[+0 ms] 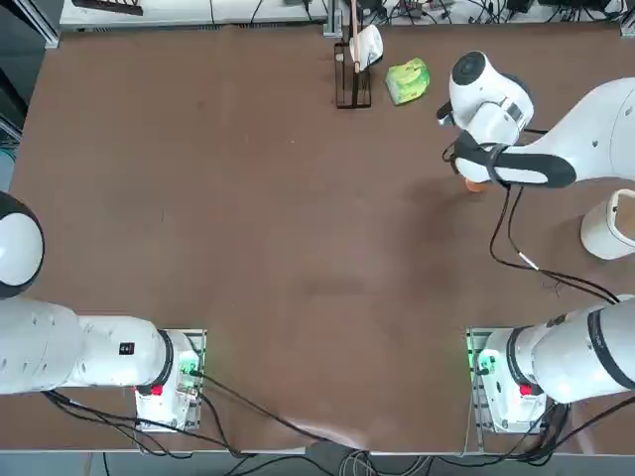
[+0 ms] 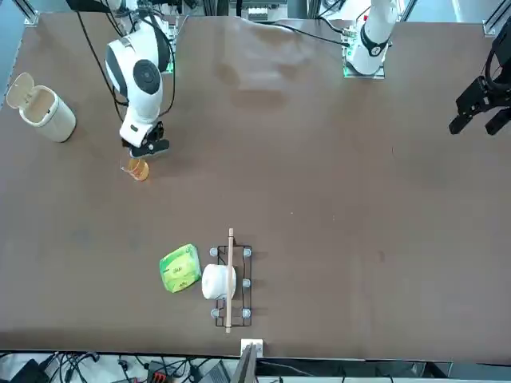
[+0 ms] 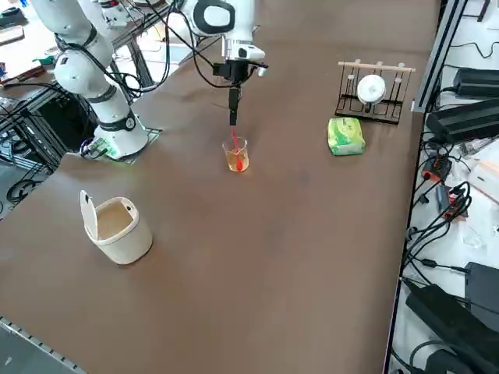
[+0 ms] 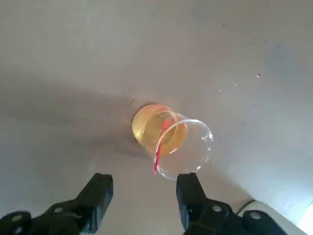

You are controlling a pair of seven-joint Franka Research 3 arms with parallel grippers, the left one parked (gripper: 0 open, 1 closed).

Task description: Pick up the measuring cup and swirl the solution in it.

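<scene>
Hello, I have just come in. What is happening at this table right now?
The right gripper hangs just above the measuring cup, fingers open, not yet holding it. The cup stands upright on the brown table with the orange solution inside. It seems the arm is about to grasp it. A white cup, a green packet and a small rack are apart from it, untouched.

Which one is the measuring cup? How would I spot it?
Find the white robot arm reaching over the brown table; its right gripper hangs open just above the measuring cup. It's small, clear glass, holding orange solution, unlike the bigger white lidded cup.
</scene>
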